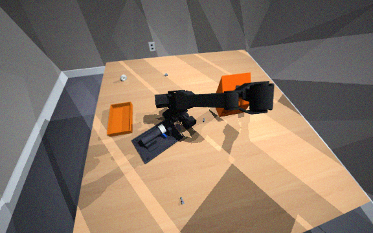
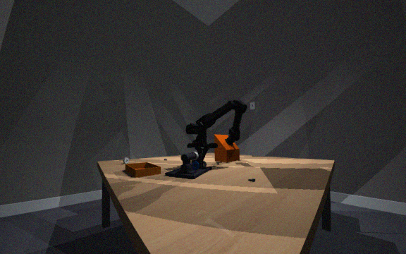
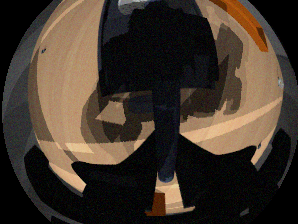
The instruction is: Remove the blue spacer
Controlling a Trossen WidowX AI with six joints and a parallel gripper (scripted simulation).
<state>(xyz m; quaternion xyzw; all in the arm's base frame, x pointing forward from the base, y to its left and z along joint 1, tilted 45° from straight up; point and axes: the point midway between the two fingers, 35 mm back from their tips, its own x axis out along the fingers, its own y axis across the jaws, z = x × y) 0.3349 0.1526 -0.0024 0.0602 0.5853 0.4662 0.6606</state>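
Observation:
The dark housing block (image 1: pixel 151 136) (image 2: pixel 189 159) (image 3: pixel 160 60) stands on a dark base plate (image 1: pixel 147 158) (image 2: pixel 193 176), with a pale ring (image 1: pixel 162 129) (image 2: pixel 196 155) at its end. The dark blue shaft (image 3: pixel 166 117) runs from the housing to my gripper (image 3: pixel 163 133). The gripper is shut on the shaft near its outer end. A blue piece (image 1: pixel 164 135) (image 2: pixel 195 164) shows low beside the housing; it looks like a spacer, but I cannot tell whether it is on the shaft or lying loose. The other spacers are hidden or too dark to make out.
A shallow orange tray (image 1: pixel 120 118) (image 2: pixel 143 171) is left of the base plate. An orange sloped box (image 1: pixel 233 81) (image 2: pixel 225 155) stands behind the arm. A white round part (image 1: pixel 123 77) (image 2: pixel 126 160) and small grey parts (image 1: pixel 182 200) (image 1: pixel 166 74) (image 1: pixel 203 120) lie on the table.

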